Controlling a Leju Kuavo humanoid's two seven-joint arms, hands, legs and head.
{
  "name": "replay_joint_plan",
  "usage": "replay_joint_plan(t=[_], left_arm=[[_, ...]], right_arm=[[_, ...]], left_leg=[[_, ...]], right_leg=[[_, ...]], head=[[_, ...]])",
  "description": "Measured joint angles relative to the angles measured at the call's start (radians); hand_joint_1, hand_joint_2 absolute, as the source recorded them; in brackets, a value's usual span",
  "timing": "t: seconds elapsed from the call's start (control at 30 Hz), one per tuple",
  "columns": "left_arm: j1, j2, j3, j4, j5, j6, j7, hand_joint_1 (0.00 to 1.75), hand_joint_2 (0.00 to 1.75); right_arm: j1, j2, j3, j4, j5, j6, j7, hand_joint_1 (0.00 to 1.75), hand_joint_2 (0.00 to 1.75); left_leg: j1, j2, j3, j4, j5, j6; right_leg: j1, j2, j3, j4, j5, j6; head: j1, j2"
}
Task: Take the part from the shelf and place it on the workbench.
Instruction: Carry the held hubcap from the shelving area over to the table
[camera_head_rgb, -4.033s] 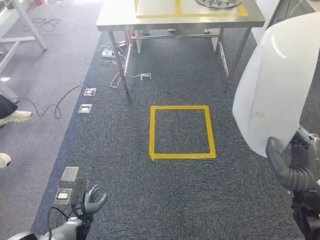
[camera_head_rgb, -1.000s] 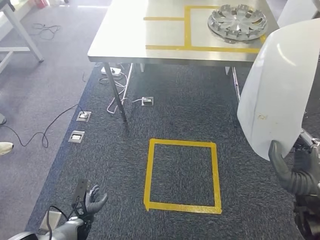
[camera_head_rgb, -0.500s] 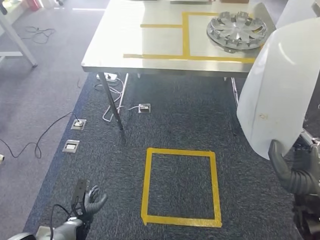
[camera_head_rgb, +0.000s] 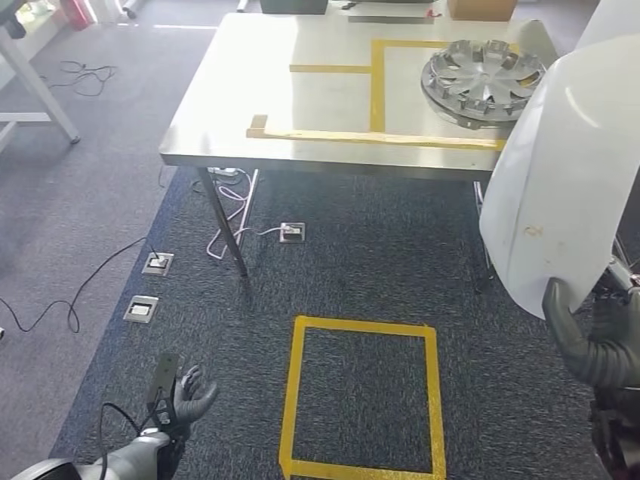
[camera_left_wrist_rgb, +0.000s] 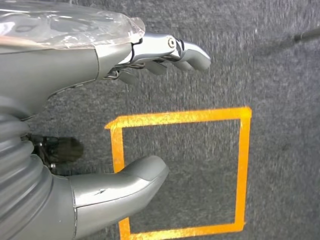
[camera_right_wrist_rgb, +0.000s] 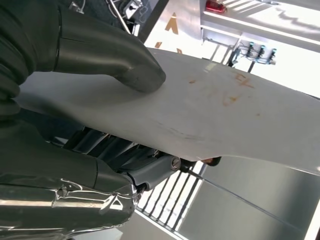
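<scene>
Worktop had drawn nearer at twelve o'clock as the robot walked; right hand gripped the white panel, left hand hung empty, fingers apart.

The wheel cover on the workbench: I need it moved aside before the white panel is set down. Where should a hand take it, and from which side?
Probably the wheel cover's near rim, approached from the table's front edge. It lies flat, so its thin outer edge seems the handiest grip, and the free left hand is open while the right hand holds the white panel.
</scene>
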Motion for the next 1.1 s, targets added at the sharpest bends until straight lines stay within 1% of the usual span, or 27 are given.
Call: replay_joint_plan(t=[0.03,0.07,0.1,0.17,0.2,0.23,0.27,0.33,0.4,0.43,0.5,0.53,0.57,0.6,0.63,0.7,0.73,0.77,0.8,0.87,0.9,0.93,0.97,1.0,1.03,1.07,1.1], left_arm=[[-0.002,0.0,0.0,0.0,-0.001,0.0,0.0,0.0,1.75],[-0.005,-0.001,0.0,0.0,-0.001,0.0,0.0,0.0,1.75],[-0.006,-0.002,0.0,-0.001,-0.002,0.0,0.001,0.0,1.75],[-0.005,-0.002,0.0,-0.001,-0.002,0.0,0.001,0.0,1.75],[-0.002,-0.001,0.0,-0.001,-0.002,0.0,0.002,0.0,1.75],[0.0,-0.001,0.0,-0.001,-0.002,0.0,0.002,0.0,1.75],[0.001,-0.001,0.0,-0.001,-0.002,0.0,0.002,0.0,1.75],[0.001,0.0,0.0,-0.001,-0.002,0.0,0.002,0.0,1.75],[0.001,0.0,0.0,-0.001,-0.002,0.0,0.002,0.0,1.75],[0.001,0.0,0.0,-0.001,-0.002,0.0,0.002,0.0,1.75],[0.002,0.0,0.0,-0.001,-0.002,0.0,0.002,0.0,1.75],[0.002,-0.001,-0.001,-0.001,-0.002,0.0,0.002,0.0,1.75],[0.001,-0.002,-0.001,-0.001,-0.003,0.0,0.002,0.0,1.75],[-0.001,-0.003,-0.001,-0.001,-0.004,0.0,0.002,0.0,1.75],[-0.003,-0.004,-0.001,-0.001,-0.005,0.0,0.002,0.0,1.75],[-0.004,-0.004,-0.001,-0.001,-0.006,0.0,0.002,0.0,1.75],[-0.003,-0.004,-0.001,-0.001,-0.006,0.0,0.002,0.0,1.75],[-0.003,-0.004,-0.001,-0.001,-0.006,0.0,0.002,0.0,1.75],[-0.002,-0.004,-0.001,-0.001,-0.006,0.0,0.002,0.0,1.75],[-0.003,-0.006,-0.001,0.0,-0.006,0.0,0.002,0.0,1.75],[-0.004,-0.006,-0.001,0.0,-0.005,-0.001,0.002,0.0,1.75],[-0.004,-0.006,-0.001,0.0,-0.004,-0.001,0.002,0.0,1.75],[-0.005,-0.005,-0.001,0.0,-0.002,-0.003,0.002,0.0,1.75],[-0.006,-0.004,-0.001,0.0,-0.001,-0.004,0.002,0.0,1.75],[-0.007,-0.003,-0.001,0.0,0.0,-0.004,0.002,0.0,1.75],[-0.009,-0.002,-0.001,0.0,0.0,-0.005,0.002,0.0,1.75],[-0.011,-0.001,-0.001,0.0,0.0,-0.005,0.002,0.0,1.75]], right_arm=[[-0.001,0.0,0.0,-0.001,0.001,-0.001,0.001,1.75,1.75],[-0.001,0.0,0.0,-0.003,0.002,-0.002,0.002,1.75,1.75],[0.0,0.0,0.0,-0.003,0.002,-0.003,0.003,1.75,1.75],[0.003,0.0,0.001,-0.004,0.002,-0.003,0.004,1.75,1.75],[0.005,0.0,0.001,-0.004,0.003,-0.004,0.004,1.75,1.75],[0.007,0.0,0.001,-0.004,0.003,-0.004,0.004,1.75,1.75],[0.008,0.0,0.001,-0.004,0.003,-0.004,0.004,1.75,1.75],[0.008,0.0,0.001,-0.004,0.003,-0.004,0.004,1.75,1.75],[0.008,0.0,0.001,-0.004,0.003,-0.004,0.004,1.75,1.75],[0.008,0.0,0.001,-0.004,0.003,-0.004,0.004,1.75,1.75],[0.003,0.0,0.001,-0.004,0.003,-0.005,0.005,1.75,1.75],[0.0,0.0,0.001,-0.005,0.002,-0.006,0.006,1.75,1.75],[-0.004,0.0,0.001,-0.006,0.002,-0.008,0.006,1.75,1.75],[-0.006,0.0,0.001,-0.006,0.002,-0.01,0.005,1.75,1.75],[-0.008,-0.001,0.001,-0.007,0.002,-0.013,0.006,1.75,1.75],[-0.006,-0.002,0.002,-0.007,0.0,-0.018,0.007,1.75,1.75],[-0.004,-0.002,0.002,-0.007,0.0,-0.02,0.008,1.75,1.75],[-0.002,-0.003,0.002,-0.007,-0.001,-0.022,0.009,1.75,1.75],[-0.001,-0.004,0.002,-0.007,-0.002,-0.023,0.01,1.75,1.75],[0.0,-0.005,0.002,-0.007,-0.002,-0.025,0.011,1.75,1.75],[0.0,-0.005,0.003,-0.007,-0.002,-0.026,0.011,1.75,1.75],[0.0,-0.005,0.003,-0.006,-0.003,-0.027,0.011,1.75,1.75],[0.0,-0.005,0.003,-0.006,-0.003,-0.028,0.011,1.75,1.75],[0.0,-0.005,0.004,-0.006,-0.003,-0.028,0.011,1.75,1.75],[-0.002,-0.005,0.005,-0.006,-0.003,-0.028,0.011,1.75,1.75],[-0.006,-0.005,0.006,-0.006,-0.003,-0.028,0.01,1.75,1.75],[-0.011,-0.005,0.007,-0.005,-0.004,-0.028,0.009,1.75,1.75]], left_leg=[[0.0,0.002,-0.012,0.028,-0.004,-0.006],[0.002,0.003,-0.037,0.075,-0.015,-0.011],[0.005,0.005,-0.076,0.14,-0.033,-0.017],[0.01,0.006,-0.169,0.268,-0.088,-0.025],[0.013,0.006,-0.204,0.3,-0.105,-0.028],[0.015,0.006,-0.221,0.294,-0.098,-0.028],[0.016,0.006,-0.223,0.259,-0.072,-0.028],[0.016,0.007,-0.207,0.185,-0.015,-0.027],[0.016,0.007,-0.197,0.15,0.012,-0.025],[0.016,0.008,-0.187,0.12,0.035,-0.024],[0.017,0.007,-0.157,0.03,0.092,-0.007],[0.018,0.007,-0.143,0.001,0.108,0.002],[0.019,0.006,-0.131,-0.015,0.112,0.011],[0.019,0.006,-0.122,-0.016,0.11,0.016],[0.019,0.006,-0.116,-0.016,0.107,0.019],[0.019,0.006,-0.106,-0.016,0.095,0.022],[0.019,0.006,-0.099,-0.016,0.088,0.022],[0.019,0.006,-0.09,-0.016,0.081,0.021],[0.019,0.005,-0.079,-0.016,0.073,0.02],[0.018,0.005,-0.056,-0.015,0.056,0.015],[0.017,0.004,-0.048,-0.014,0.049,0.011],[0.015,0.003,-0.044,-0.014,0.042,0.005],[0.013,0.003,-0.041,-0.01,0.038,-0.001],[0.011,0.002,-0.038,-0.007,0.034,-0.007],[0.011,0.003,-0.036,-0.002,0.03,-0.012],[0.012,0.004,-0.04,0.016,0.024,-0.016],[0.013,0.005,-0.056,0.047,0.013,-0.02]], right_leg=[[-0.003,-0.001,0.014,-0.007,-0.002,-0.004],[-0.006,-0.001,0.027,-0.012,-0.004,-0.008],[-0.007,-0.001,0.036,-0.015,-0.009,-0.011],[-0.008,0.0,0.05,-0.016,-0.023,-0.014],[-0.008,0.002,0.058,-0.016,-0.031,-0.014],[-0.009,0.004,0.07,-0.016,-0.04,-0.013],[-0.009,0.005,0.082,-0.016,-0.049,-0.011],[-0.01,0.006,0.098,-0.016,-0.061,-0.009],[-0.01,0.006,0.103,-0.016,-0.065,-0.007],[-0.01,0.005,0.107,-0.017,-0.068,-0.006],[-0.004,0.008,0.126,-0.005,-0.09,0.008],[-0.002,0.007,0.132,0.005,-0.103,0.016],[0.0,0.006,0.131,0.03,-0.12,0.025],[-0.002,0.003,0.113,0.067,-0.137,0.031],[-0.003,0.0,0.081,0.127,-0.161,0.036],[-0.006,-0.001,-0.004,0.264,-0.22,0.043],[-0.008,-0.001,-0.037,0.304,-0.238,0.045],[-0.009,-0.001,-0.053,0.307,-0.235,0.045],[-0.011,-0.001,-0.051,0.273,-0.209,0.044],[-0.012,-0.002,-0.021,0.135,-0.103,0.039],[-0.01,-0.003,-0.01,0.076,-0.068,0.034],[-0.009,-0.004,0.0,0.038,-0.041,0.028],[-0.008,-0.004,0.002,0.021,-0.033,0.021],[-0.007,-0.003,0.009,0.02,-0.036,0.013],[-0.009,-0.002,0.017,0.018,-0.029,0.007],[-0.01,-0.001,0.023,0.016,-0.03,0.001],[-0.011,-0.001,0.032,0.015,-0.032,-0.003]], head=[[0.0,0.0],[-0.001,0.0],[-0.002,0.0],[-0.003,0.0],[-0.004,0.0],[-0.005,0.0],[-0.006,0.0],[-0.007,0.0],[-0.007,0.0],[-0.008,0.0],[-0.006,0.0],[-0.004,0.0],[-0.002,0.0],[0.001,0.0],[0.002,0.0],[0.005,0.0],[0.005,0.0],[0.006,0.0],[0.006,0.0],[0.008,0.0],[0.008,0.0],[0.008,0.0],[0.009,0.0],[0.008,0.0],[0.007,0.0],[0.006,0.0],[0.004,0.0]])
